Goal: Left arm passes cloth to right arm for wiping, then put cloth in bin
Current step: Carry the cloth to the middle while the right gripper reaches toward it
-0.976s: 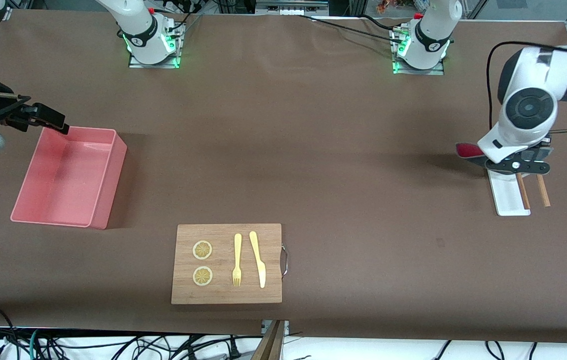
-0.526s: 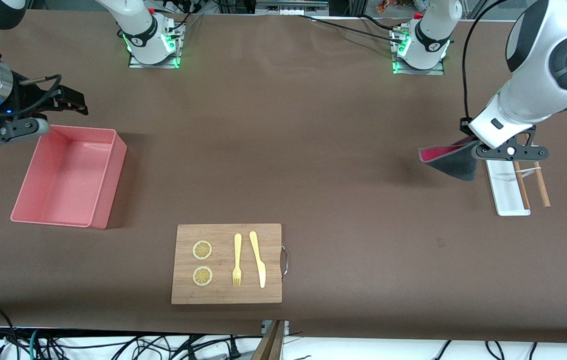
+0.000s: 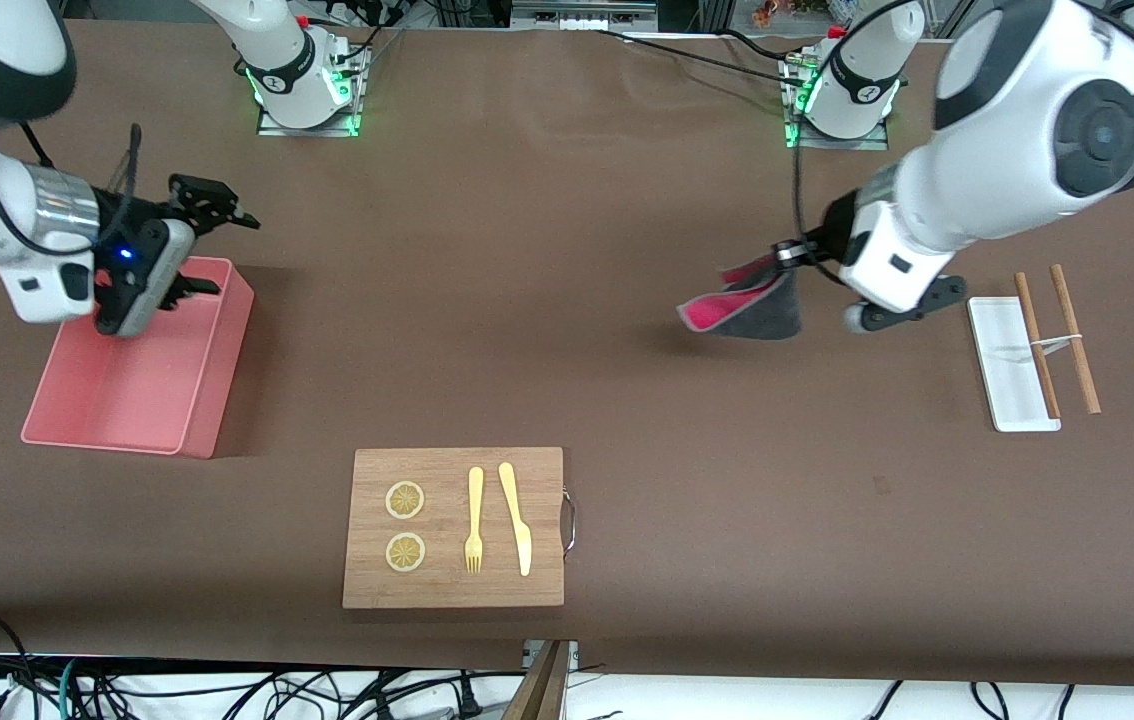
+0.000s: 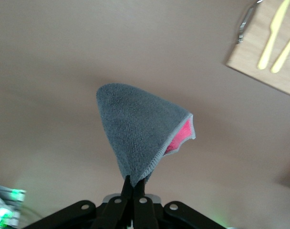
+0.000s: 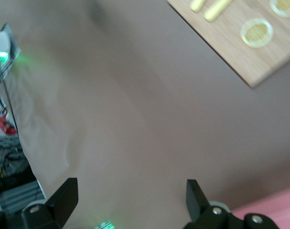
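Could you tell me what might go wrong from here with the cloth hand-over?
1. The left gripper pinches only one corner of the cloth, which hangs loose in the air over the table; a swing might pull it free.
2. The right gripper, open, is over the bin, well apart from the cloth, so a limp, swaying target may be hard to catch.
3. A dropped cloth could miss the bin.

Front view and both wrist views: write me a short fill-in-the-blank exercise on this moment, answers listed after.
1. The left gripper is shut on the ____.
2. The right gripper hovers, fingers open, over the pink ____.
3. On the cutting board, the fork lies beside the ____.
4. The wooden bars are part of the white-based ____.

Answers: cloth; bin; knife; rack
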Robot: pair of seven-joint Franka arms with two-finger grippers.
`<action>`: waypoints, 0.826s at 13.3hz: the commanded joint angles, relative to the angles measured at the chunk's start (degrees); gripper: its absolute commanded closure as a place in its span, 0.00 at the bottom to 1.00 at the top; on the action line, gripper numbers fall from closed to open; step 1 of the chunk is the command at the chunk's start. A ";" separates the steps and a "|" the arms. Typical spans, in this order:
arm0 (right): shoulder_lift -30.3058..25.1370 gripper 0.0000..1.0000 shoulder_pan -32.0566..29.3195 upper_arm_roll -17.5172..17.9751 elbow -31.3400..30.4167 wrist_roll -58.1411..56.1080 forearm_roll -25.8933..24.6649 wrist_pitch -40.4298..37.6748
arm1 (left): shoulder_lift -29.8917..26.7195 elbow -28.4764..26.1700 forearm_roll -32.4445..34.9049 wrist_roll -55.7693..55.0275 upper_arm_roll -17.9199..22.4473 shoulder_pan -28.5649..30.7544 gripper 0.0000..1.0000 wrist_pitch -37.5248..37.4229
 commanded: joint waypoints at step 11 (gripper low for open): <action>11.38 0.00 9.98 1.34 0.10 -34.68 27.59 18.07 | 6.69 8.96 -6.02 -14.00 0.32 -18.26 1.00 23.23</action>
